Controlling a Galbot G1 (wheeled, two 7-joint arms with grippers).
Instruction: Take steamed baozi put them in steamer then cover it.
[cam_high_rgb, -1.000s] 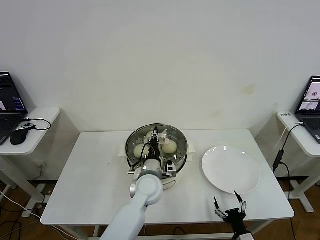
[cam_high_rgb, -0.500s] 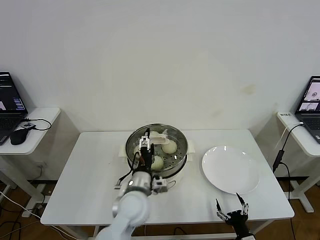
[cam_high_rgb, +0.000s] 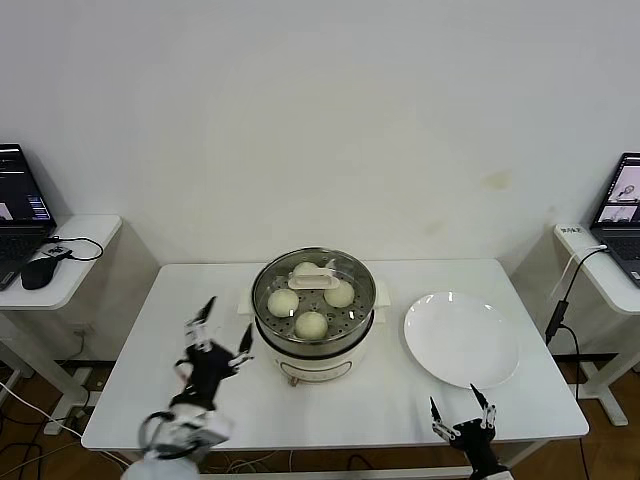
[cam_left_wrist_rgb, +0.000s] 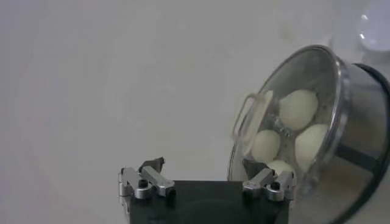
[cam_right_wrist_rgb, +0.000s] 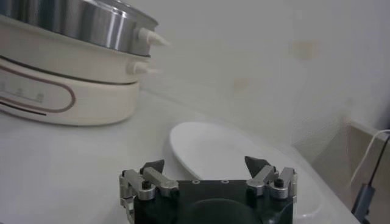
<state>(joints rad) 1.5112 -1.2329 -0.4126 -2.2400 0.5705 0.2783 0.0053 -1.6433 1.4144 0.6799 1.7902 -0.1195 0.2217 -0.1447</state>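
The steamer stands mid-table on its white pot base. The cover, a clear glass lid with a cream handle, lies on it. Several steamed baozi show through the glass. My left gripper hangs open and empty, to the left of the steamer and nearer the table's front. In the left wrist view the gripper faces the cover and a baozi. My right gripper waits open at the front edge, near the plate. The right wrist view shows that gripper empty.
A bare white plate lies right of the steamer, also in the right wrist view as the plate. Side tables with laptops stand at far left and far right. A cable hangs by the right table.
My left gripper opened, let go of the cover's handle and drew back from above the steamer to the left front. The cover stays on the steamer. The right arm barely moved.
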